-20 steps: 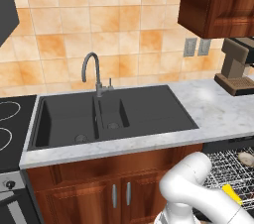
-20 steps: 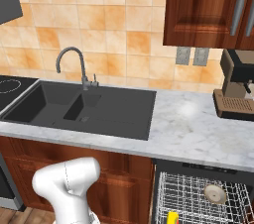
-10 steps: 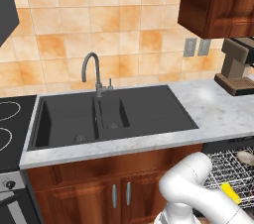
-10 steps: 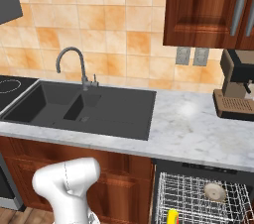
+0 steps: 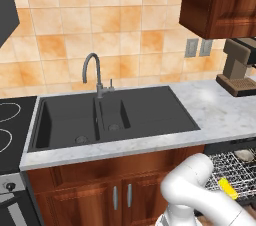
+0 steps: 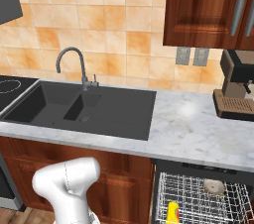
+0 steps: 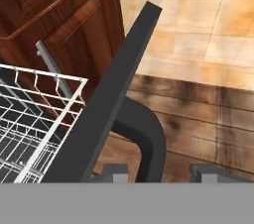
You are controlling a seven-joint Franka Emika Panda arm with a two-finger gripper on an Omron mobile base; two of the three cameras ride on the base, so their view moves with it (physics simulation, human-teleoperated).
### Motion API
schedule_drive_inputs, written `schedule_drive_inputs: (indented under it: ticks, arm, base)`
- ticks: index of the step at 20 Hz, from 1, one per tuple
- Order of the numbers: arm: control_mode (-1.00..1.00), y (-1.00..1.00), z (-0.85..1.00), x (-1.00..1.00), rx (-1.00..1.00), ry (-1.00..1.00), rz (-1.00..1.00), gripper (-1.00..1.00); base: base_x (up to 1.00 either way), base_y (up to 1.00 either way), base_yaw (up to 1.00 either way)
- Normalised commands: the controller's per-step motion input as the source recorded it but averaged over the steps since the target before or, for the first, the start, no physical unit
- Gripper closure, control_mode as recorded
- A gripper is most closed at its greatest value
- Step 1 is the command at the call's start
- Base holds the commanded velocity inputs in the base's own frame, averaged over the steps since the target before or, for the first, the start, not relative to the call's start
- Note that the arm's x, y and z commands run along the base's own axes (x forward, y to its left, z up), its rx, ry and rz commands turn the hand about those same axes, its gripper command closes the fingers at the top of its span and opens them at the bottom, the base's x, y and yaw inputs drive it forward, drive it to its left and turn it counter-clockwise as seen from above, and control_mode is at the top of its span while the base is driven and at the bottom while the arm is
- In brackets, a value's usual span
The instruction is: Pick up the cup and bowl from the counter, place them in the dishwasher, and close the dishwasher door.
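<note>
A: Where are the cup (image 6: 172, 212) and the bowl (image 6: 214, 186) sitting?

B: Both are lying in the white wire rack (image 6: 198, 200) of the dishwasher (image 6: 201, 168), below the right end of the marbled worktop (image 6: 198, 131). The cup is lying near the front of the rack and the bowl is resting farther back, to its right. From the left base view, the cup (image 5: 227, 188) is showing just past the arm's white elbow (image 5: 192, 180).

A: And the dishwasher door (image 7: 106, 104)?

B: It is standing open. In the hand view its black edge is running diagonally across, with the dark bar handle (image 7: 144, 136) curving off it, right in front of the end effector (image 7: 161, 171).

A: Is the end effector grasping that handle?

B: Its fingertips (image 7: 115, 171) are sitting apart on either side of the handle, but I cannot tell whether they are pressing on it.

A: Anything else on the worktop?

B: A coffee machine (image 6: 238, 86) is standing at the far right, and the dark double sink (image 6: 84, 106) is lying to the left.
</note>
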Motion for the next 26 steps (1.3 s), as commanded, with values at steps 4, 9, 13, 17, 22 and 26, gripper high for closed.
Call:
schedule_drive_inputs:
  ticks: [4,9,13,17,22,26]
  arm:
    - [-1.0,0.43,-0.81,0.97,-0.06,-0.01,0.04,-1.0]
    - [-1.0,0.32,-0.95,0.81,-0.01,-0.1,0.07,-1.0]
    - [-1.0,0.26,-1.0,0.57,0.0,-0.21,0.12,-1.0]
    - [-1.0,0.2,-1.0,0.5,0.01,-0.21,0.13,-1.0]
    - [-1.0,0.1,-1.0,0.45,0.04,-0.21,0.13,-1.0]
    - [-1.0,0.02,-1.0,0.31,0.13,-0.22,0.14,-1.0]
  base:
    - [0.0,0.0,0.0]
    - [0.0,0.0,0.0]
    - [0.0,0.0,0.0]
    - [0.0,0.0,0.0]
    - [0.0,0.0,0.0]
    - [0.0,0.0,0.0]
